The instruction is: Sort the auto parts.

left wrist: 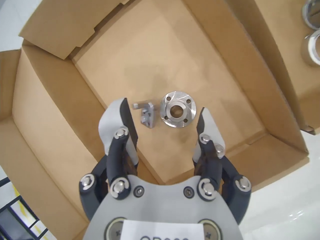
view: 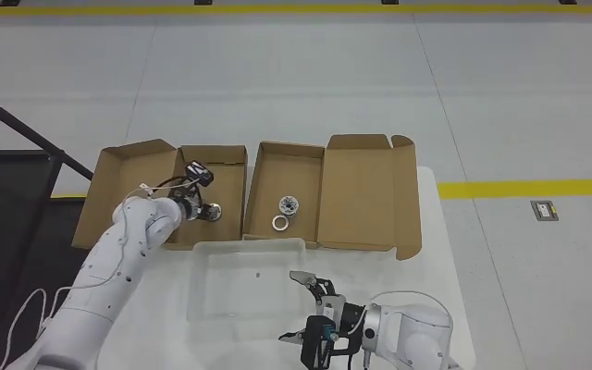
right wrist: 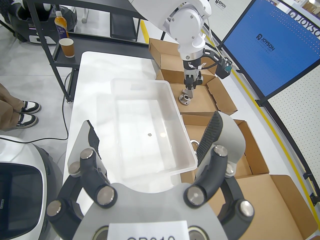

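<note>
Auto parts of bare machined metal lie in two open boxes of plain brown cardboard. Seen from above, the left cardboard box sits at eleven o'clock of the clear, smooth-walled rectangular plastic tray, and the right cardboard box sits at one o'clock. On the left box's floor rests a round silver flange, a disc with a raised hub, a centre bore and four small holes. Just beside it lies a small angular grey metal bracket. A shiny metal ring and a round metal part with holes in its face lie in the right box. The left claw hangs over the flange and bracket with its dark-padded fingers spread wide, grasping nothing. The right claw, at four o'clock of the tray, is likewise spread wide and holds nothing, its ribbed pads well apart above the glossy white table.
</note>
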{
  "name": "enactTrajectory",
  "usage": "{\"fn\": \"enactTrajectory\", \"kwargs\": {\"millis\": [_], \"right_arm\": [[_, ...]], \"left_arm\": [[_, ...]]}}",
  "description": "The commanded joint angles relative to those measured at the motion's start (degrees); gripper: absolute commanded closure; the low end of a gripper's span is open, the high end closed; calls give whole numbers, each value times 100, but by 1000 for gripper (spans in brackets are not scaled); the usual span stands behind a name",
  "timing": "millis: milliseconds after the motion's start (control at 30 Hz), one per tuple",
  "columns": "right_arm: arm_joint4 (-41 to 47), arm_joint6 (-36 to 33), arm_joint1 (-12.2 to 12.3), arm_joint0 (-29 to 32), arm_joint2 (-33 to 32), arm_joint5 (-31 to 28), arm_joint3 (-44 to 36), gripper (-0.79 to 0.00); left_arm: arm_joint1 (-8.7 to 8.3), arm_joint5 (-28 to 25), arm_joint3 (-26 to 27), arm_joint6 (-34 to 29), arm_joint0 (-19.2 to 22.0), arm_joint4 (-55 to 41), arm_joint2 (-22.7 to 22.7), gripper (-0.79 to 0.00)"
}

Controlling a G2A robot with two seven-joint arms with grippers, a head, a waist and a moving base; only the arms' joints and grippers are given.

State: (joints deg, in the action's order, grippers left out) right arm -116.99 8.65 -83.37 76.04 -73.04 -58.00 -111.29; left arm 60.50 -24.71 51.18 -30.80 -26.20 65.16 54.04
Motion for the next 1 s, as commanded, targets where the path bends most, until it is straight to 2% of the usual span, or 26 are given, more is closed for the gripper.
{"fn": "enactTrajectory", "kwargs": {"millis": [0, 100, 167, 267, 300, 400, 500, 600, 767, 967], "right_arm": [[-2, 1, 0, 0, 0, 0, 0, -785], [-2, 1, 0, 0, 0, 0, 0, -785], [-2, 1, 0, 0, 0, 0, 0, -785], [-2, 1, 0, 0, 0, 0, 0, -785], [-2, 1, 0, 0, 0, 0, 0, -785], [-2, 1, 0, 0, 0, 0, 0, -785], [-2, 1, 0, 0, 0, 0, 0, -785], [-2, 1, 0, 0, 0, 0, 0, -785], [-2, 1, 0, 0, 0, 0, 0, -785], [0, 0, 0, 0, 0, 0, 0, -785]], "left_arm": [[-69, -238, 143, 67, -102, -125, 201, -785], [-243, -799, 542, 129, -367, -362, 653, -785], [-389, -1214, 984, 131, -683, -572, 1042, -785], [-577, -1666, 1609, 105, -1160, -871, 1599, -785], [-638, -1642, 1824, 99, -1331, -884, 1806, -785], [-781, -2152, 2526, 199, -2012, -1428, 2320, -785], [-901, -2375, 3209, 247, -2658, -1692, 2818, -785], [-989, -2823, 3669, 344, -3267, -2226, 3207, -785], [-1088, -3143, 4207, 268, -3991, -2636, 3604, -785], [-1099, -3143, 4266, 249, -4059, -2694, 3647, -784]]}}
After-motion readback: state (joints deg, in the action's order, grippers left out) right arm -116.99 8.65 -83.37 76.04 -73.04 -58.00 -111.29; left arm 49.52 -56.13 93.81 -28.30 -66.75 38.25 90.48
